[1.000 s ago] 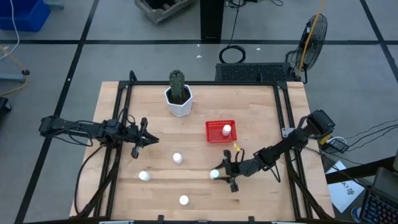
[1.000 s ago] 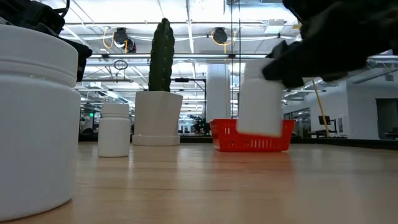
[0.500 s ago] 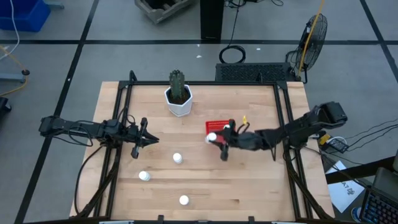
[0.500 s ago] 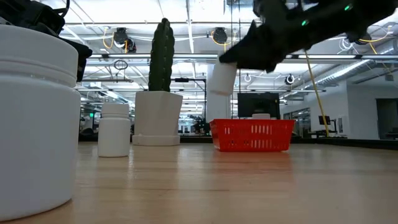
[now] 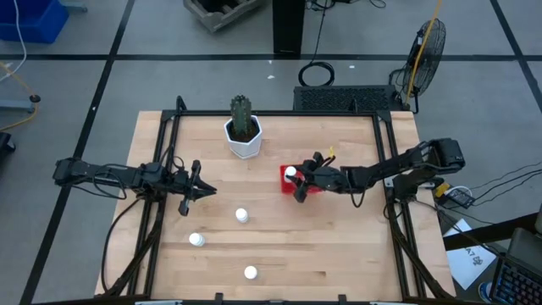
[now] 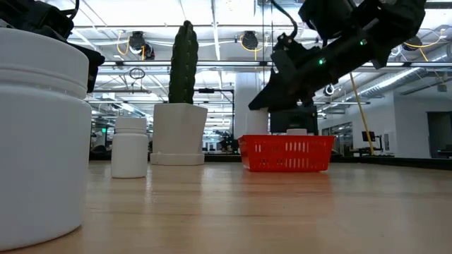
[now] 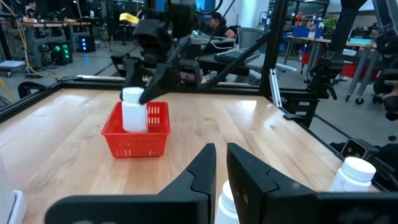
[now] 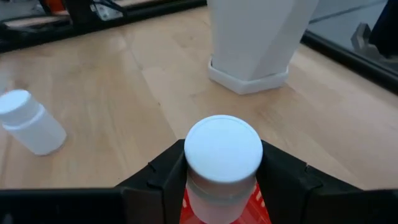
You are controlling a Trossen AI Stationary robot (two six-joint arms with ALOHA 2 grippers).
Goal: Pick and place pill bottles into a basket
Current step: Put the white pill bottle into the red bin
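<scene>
Right now the right gripper [image 5: 294, 180] has its fingers clamped on a pill bottle [image 5: 290, 173], holding it upright by the sides over the left edge of the red basket [image 5: 312, 172]. From the left wrist view the held bottle's base looks to sit down among the basket's mesh walls at its left side, though I cannot tell whether it touches the floor of it. From table height a second white bottle [image 6: 296, 131] peeks over the basket's rim, further right inside. The basket sits right of centre on the wooden table [image 5: 339, 254], with the white faceted pot [image 5: 245, 140] and its green cactus [image 5: 242, 113] a little to its left and further back.

Over on the left side the left gripper [image 5: 200, 192] hangs near the table's left rail, its two fingers drawn close together with only a thin slit between them and nothing in it. Three more bottles stand loose on the near half of the table: one near the middle [image 5: 242, 215], one further left and nearer [image 5: 196, 240], and one close to the near edge [image 5: 251, 273], all well apart from the basket.
</scene>
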